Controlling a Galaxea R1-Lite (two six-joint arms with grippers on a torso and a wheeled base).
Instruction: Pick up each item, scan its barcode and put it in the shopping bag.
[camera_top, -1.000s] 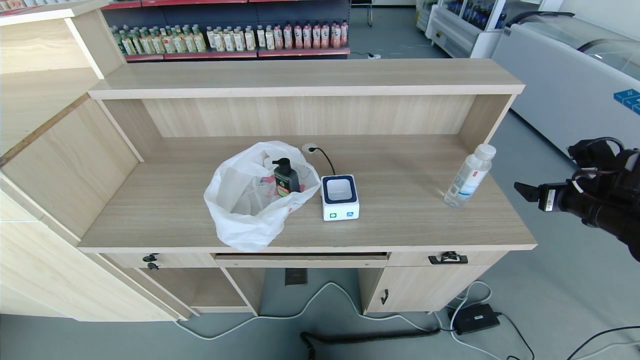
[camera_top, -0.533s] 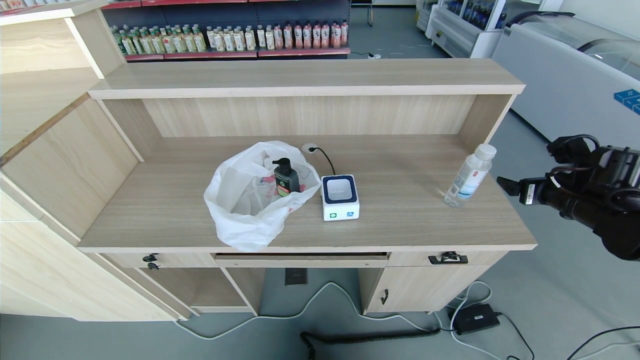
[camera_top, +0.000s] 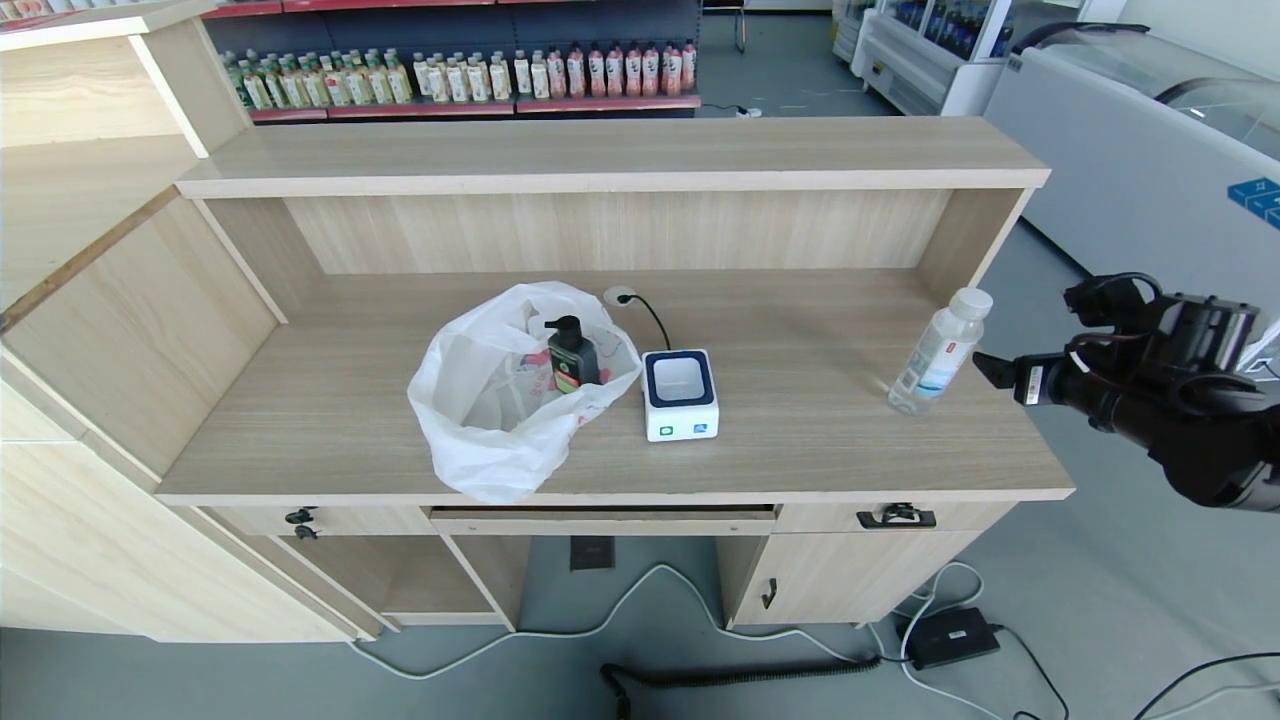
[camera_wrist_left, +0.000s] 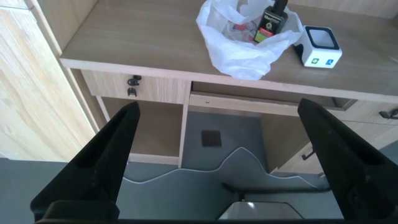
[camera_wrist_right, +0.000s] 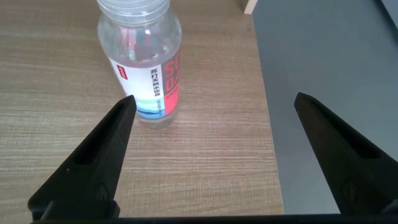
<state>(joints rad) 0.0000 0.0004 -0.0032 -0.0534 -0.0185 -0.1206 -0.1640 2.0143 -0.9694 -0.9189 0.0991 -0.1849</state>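
While the right gripper (camera_wrist_right: 214, 162) is held wide open, a clear bottle (camera_wrist_right: 142, 62) is seen just ahead. It is white-capped and wrapped by a red-and-blue label.

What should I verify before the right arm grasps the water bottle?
1. Right gripper open: ok.
2. Water bottle upright on the desk, untouched: ok.
3. Bottle centred between the fingers: not ok, it lines up with one finger.
4. Scanner top uncovered: ok.
5. Shopping bag mouth open: ok, pump bottle already inside.
6. Barcode position on the bottle: cannot tell.
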